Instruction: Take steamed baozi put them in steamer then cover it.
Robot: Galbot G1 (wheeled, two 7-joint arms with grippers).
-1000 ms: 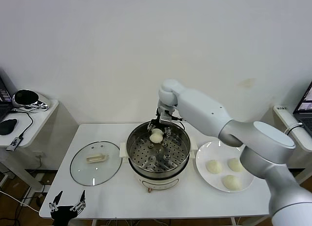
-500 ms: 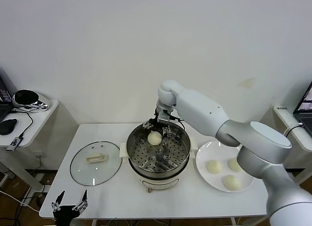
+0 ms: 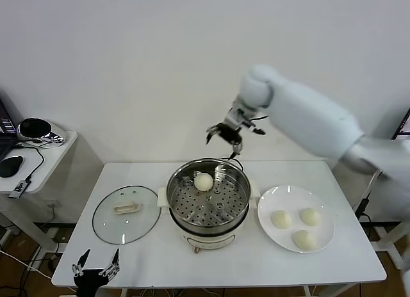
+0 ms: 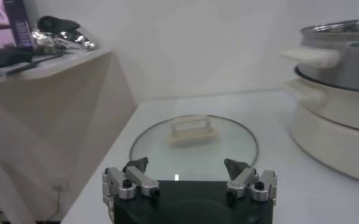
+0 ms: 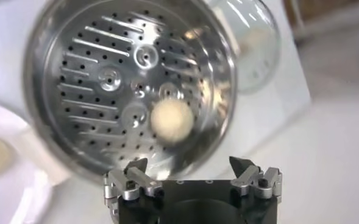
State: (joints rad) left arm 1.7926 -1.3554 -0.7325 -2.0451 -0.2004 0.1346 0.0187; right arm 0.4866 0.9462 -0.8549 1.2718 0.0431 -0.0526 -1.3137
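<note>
One baozi (image 3: 204, 181) lies on the perforated tray at the back of the steamer (image 3: 208, 226), also seen from above as a cream ball (image 5: 171, 120) in the right wrist view. Three more baozi (image 3: 281, 218) (image 3: 310, 216) (image 3: 305, 239) sit on the white plate (image 3: 325, 212) to the right. My right gripper (image 3: 225, 134) hangs open and empty in the air above and behind the steamer's back rim. The glass lid (image 3: 125, 213) with its cream handle lies flat on the table left of the steamer. My left gripper (image 3: 96, 268) waits open at the table's front left edge, facing the lid (image 4: 194, 145).
A side table (image 3: 38, 153) with a mouse, cables and a shiny object stands at the far left. The white wall rises right behind the table. The steamer's white base (image 4: 334, 128) and side handle fill one side of the left wrist view.
My right gripper opened off the baozi and rose up and back out of the steamer. The baozi now lies on the tray by itself. The left arm drifted slightly to the right.
</note>
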